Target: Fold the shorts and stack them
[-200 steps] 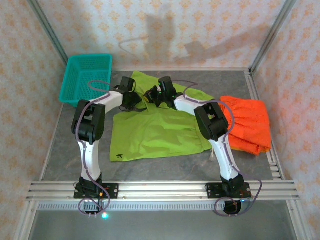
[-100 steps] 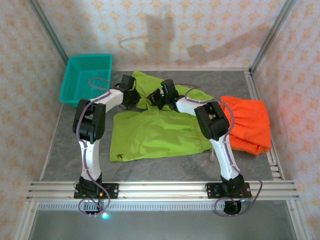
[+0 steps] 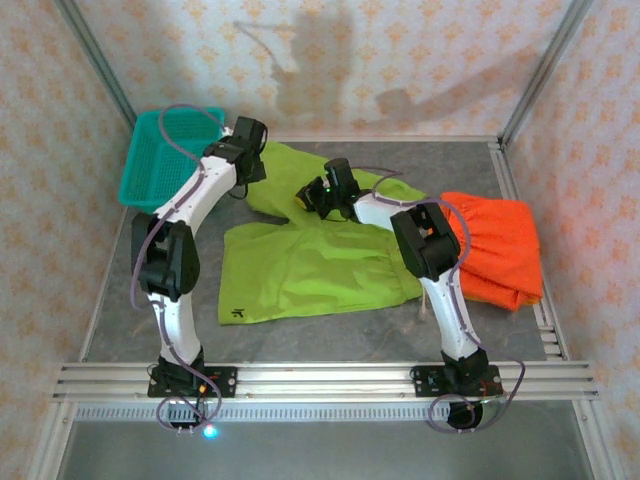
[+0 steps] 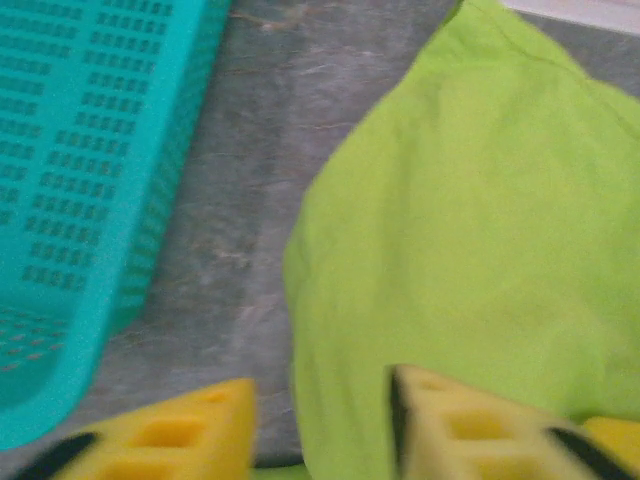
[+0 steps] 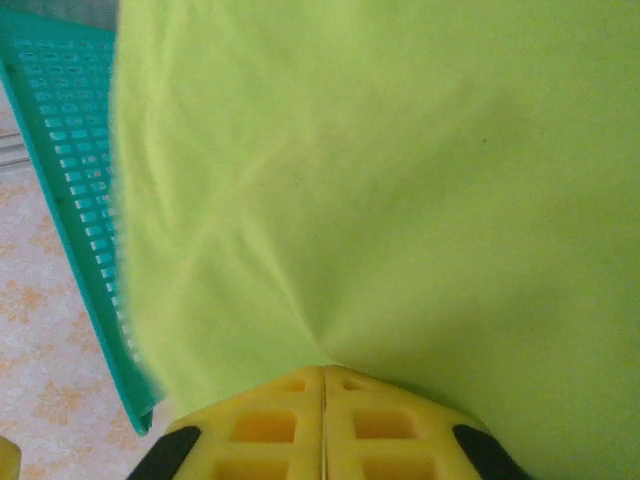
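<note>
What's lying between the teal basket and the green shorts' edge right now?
Just a bare strip of grey table, with nothing on it. The left wrist view shows it between the basket and the green shorts.

Top cam high at rear, downward; wrist cams v. close, both on green shorts (image 4: 480, 220) + basket (image 4: 90, 170).
</note>
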`<state>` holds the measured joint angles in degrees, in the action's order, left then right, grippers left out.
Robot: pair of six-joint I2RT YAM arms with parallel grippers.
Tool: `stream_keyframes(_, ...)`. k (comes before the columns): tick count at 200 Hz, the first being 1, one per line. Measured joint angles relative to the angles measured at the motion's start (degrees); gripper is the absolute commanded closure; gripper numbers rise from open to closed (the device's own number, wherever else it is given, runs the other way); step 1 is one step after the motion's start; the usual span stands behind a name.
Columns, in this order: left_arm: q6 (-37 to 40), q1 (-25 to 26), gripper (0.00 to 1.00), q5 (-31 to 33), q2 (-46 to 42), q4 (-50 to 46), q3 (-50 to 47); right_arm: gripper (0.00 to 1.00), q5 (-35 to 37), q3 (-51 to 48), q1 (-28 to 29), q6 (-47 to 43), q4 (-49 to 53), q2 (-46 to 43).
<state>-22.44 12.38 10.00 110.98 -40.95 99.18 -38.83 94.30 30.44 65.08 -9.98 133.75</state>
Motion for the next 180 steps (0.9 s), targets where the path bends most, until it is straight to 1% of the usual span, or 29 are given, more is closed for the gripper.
stream_keyframes(9,1.31,0.00,0.28,1.11,-1.70,-0.35,-1.07,0.75,0.00,0.11,0.00,-0.22,0.57,0.00)
stream_keyframes(18,2.08,0.00,0.23,1.70,-3.56,-0.48,-2.01,0.69,-0.15,0.22,0.00,-1.03,1.22,0.00)
stream_keyframes(54,2.80,0.00,0.17,1.79,-13.49,-0.31,-5.03,0.52,-0.13,0.50,0.00,-4.66,4.31,-0.79)
stream_keyframes(74,1.84,0.00,0.15,-0.68,-18.91,0.96,-8.41,0.43,0.59,0.50,0.00,-7.78,7.48,-3.37)
stream_keyframes(89,0.61,0.00,0.15,-3.02,-22.60,2.25,-12.92,0.38,1.99,0.50,0.00,-11.10,10.60,-6.67)
stream_keyframes(109,-2.27,0.00,0.14,-6.12,-27.65,3.41,-20.90,0.34,4.94,-1.11,0.00,-16.70,14.73,-14.01)
stream_keyframes(129,-6.16,0.00,0.13,-8.37,-33.35,3.41,-28.94,0.29,8.72,-5.90,0.00,-22.27,17.77,-23.87)
stream_keyframes(151,-11.67,0.00,0.12,-9.81,-40.98,2.05,-36.57,0.24,13.38,-14.36,-0.02,-26.77,19.80,-35.21)
stream_keyframes(163,-14.86,0.00,0.13,-10.73,-45.33,1.03,-40.61,0.24,16.06,-19.82,-0.02,-28.55,20.74,-40.72)
stream_keyframes(180,-19.69,0.00,0.15,-11.67,-51.36,-0.85,-46.56,0.20,20.04,-28.20,-0.33,-29.75,22.36,-47.82)
